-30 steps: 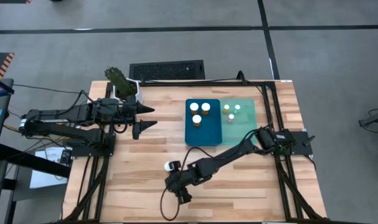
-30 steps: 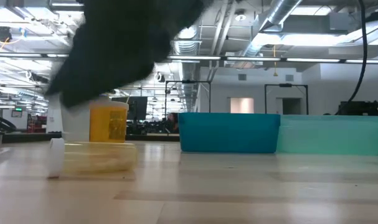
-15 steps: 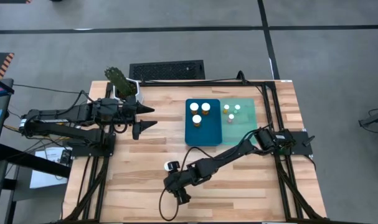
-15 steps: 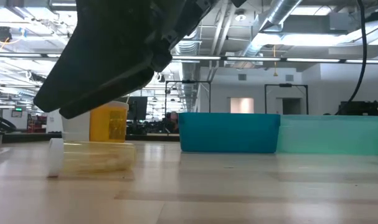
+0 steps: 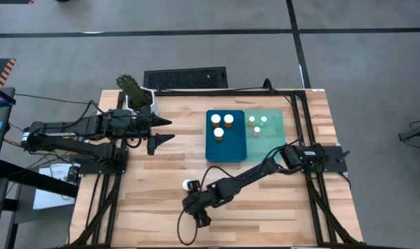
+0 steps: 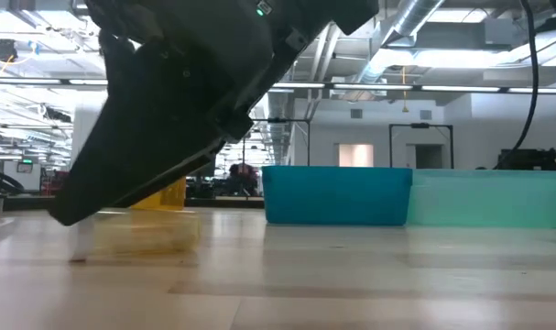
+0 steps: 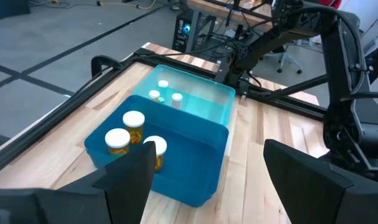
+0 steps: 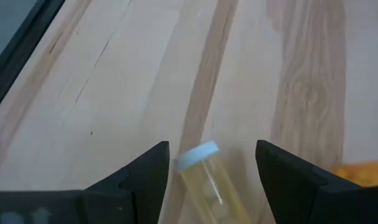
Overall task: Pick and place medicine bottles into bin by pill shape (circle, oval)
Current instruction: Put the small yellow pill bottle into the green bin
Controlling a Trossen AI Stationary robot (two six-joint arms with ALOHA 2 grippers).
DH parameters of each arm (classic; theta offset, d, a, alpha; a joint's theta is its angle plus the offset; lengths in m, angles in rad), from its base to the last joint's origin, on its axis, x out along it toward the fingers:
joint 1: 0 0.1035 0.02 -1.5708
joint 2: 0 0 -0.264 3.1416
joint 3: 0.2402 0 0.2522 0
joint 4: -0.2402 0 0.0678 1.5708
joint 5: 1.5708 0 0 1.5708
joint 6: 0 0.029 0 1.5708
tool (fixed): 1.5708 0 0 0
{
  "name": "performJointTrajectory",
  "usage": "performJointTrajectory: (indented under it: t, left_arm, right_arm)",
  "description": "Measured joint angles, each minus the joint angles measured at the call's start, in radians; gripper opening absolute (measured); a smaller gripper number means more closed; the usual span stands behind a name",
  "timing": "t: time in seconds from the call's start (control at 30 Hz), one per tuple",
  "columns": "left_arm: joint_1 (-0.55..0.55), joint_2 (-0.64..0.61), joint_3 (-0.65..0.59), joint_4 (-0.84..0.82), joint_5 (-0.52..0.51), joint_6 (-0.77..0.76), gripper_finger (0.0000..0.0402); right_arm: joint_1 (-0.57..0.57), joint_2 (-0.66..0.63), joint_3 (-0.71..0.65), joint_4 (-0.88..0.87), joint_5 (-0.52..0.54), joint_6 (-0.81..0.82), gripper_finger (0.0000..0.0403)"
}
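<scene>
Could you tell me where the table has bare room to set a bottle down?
Bare wood lies between the left gripper and the dark blue bin, and along the near edge right of the right gripper. It is crowded around that gripper, open over a lying bottle, and inside the dark blue bin and the light green bin.

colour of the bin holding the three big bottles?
Dark teal-blue bin; clearest in the left wrist view.
</scene>
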Motion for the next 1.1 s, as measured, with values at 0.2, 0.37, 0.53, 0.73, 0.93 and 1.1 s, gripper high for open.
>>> performJointTrajectory:
  t: [0.2,0.37,0.53,0.73,0.93,1.1]
  left_arm:
    - [0.0,0.0,0.0,-0.001,0.0,0.0,0.0291]
    - [0.0,0.0,0.0,0.0,0.0,0.0,0.0291]
    - [0.0,0.0,0.0,-0.001,0.0,0.001,0.0291]
    - [0.0,0.0,0.0,-0.001,-0.001,0.007,0.0291]
    - [0.0,0.0,0.0,-0.001,-0.001,0.007,0.0291]
    - [0.0,0.0,0.0,0.0,0.0,0.007,0.0291]
  right_arm:
    - [0.002,0.0,0.001,-0.003,-0.001,-0.001,0.0246]
    - [0.001,0.002,0.001,-0.005,-0.017,-0.005,0.0229]
    - [0.001,0.032,0.002,0.008,-0.04,0.002,0.022]
    - [0.003,0.04,0.004,0.007,-0.027,0.023,0.0205]
    - [0.004,0.043,0.061,-0.048,-0.027,0.029,0.0161]
    - [0.004,0.043,0.12,-0.054,-0.027,0.035,0.0113]
